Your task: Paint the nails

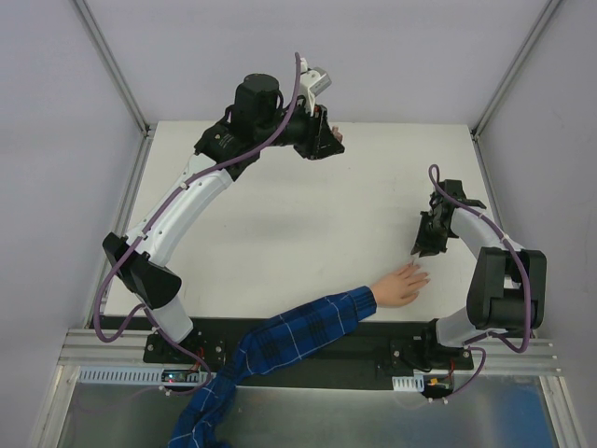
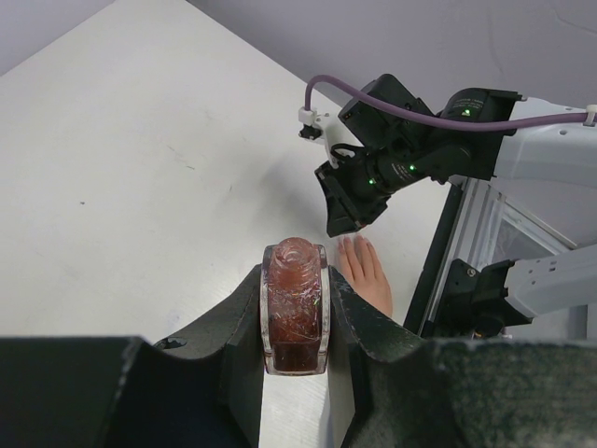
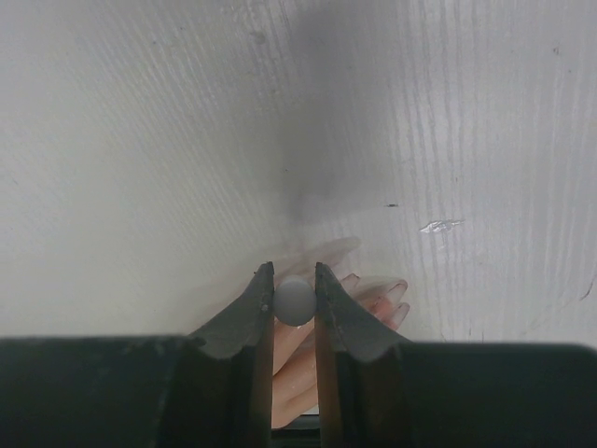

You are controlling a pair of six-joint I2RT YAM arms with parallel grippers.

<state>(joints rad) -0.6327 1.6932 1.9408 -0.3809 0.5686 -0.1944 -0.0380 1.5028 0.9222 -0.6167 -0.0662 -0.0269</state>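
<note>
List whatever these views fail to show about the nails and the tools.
- Top external: the nails on the hand are too small to tell painted from bare.
- Right wrist: the hand is blurred, and the right gripper covers most of its fingers. The grey round piece it pinches hides any brush below.
- Left wrist: the left gripper covers the sides of the bottle and cuts off the hand.

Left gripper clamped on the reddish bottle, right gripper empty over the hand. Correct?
Not quite. The right gripper is not empty: the right wrist view shows it closed on a small grey round piece, over the hand. The left gripper is clamped on the reddish bottle, as you say.
</note>
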